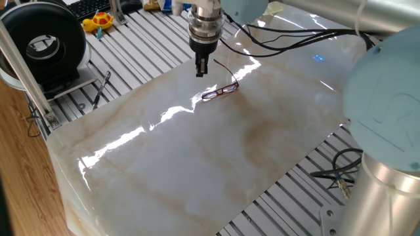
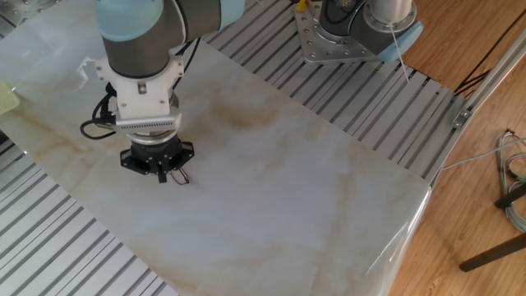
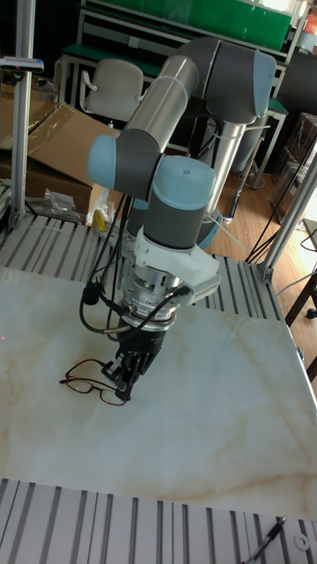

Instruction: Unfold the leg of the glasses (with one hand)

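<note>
The glasses (image 1: 220,91) lie on a glossy marble slab (image 1: 197,157) over a ribbed metal table (image 1: 141,39). The hand (image 1: 201,67) hovers beside them, fingers pressed together. Chairs (image 3: 113,88) and cardboard (image 3: 53,132) stand behind.

Broad bare stretch of glossy marble-patterned tabletop (image 1: 197,164) across centre and lower left of one fixed view, open to passage. Only small dark reddish-brown wire-rimmed glasses (image 1: 220,91) lying on it, upper centre, with black two-fingered gripper (image 1: 200,67) just above and left, close by. Off the slab at upper left: black round fan-like housing (image 1: 46,42), slim black pen-like tool (image 1: 100,89) on the grooved metal. Black cables (image 1: 338,176) at lower right.
</note>
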`<action>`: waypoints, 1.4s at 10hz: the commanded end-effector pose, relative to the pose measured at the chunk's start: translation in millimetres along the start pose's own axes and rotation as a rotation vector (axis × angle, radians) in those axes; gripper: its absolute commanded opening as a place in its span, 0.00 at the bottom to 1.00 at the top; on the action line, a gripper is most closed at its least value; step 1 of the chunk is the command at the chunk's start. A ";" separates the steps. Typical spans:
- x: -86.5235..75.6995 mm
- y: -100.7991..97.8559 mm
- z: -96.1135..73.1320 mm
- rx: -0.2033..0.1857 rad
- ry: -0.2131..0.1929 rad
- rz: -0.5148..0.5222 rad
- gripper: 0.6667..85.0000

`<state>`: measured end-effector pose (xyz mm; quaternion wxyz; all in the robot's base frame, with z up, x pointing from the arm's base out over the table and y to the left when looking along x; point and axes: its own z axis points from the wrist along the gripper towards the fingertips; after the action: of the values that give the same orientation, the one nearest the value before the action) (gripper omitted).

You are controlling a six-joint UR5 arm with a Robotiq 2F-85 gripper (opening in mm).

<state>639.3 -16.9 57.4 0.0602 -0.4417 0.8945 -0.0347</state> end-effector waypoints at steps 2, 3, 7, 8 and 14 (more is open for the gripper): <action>2.8 -4.8 11.3 -0.005 -0.021 -0.021 0.01; 5.0 -2.4 13.0 -0.011 -0.020 -0.020 0.01; 28.6 1.2 5.3 -0.016 0.012 -0.033 0.01; 35.6 2.4 -1.8 -0.017 0.026 -0.038 0.01; 56.9 9.1 -21.9 -0.032 0.061 -0.057 0.01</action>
<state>604.0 -49.9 64.7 0.0296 -0.4650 0.8840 -0.0370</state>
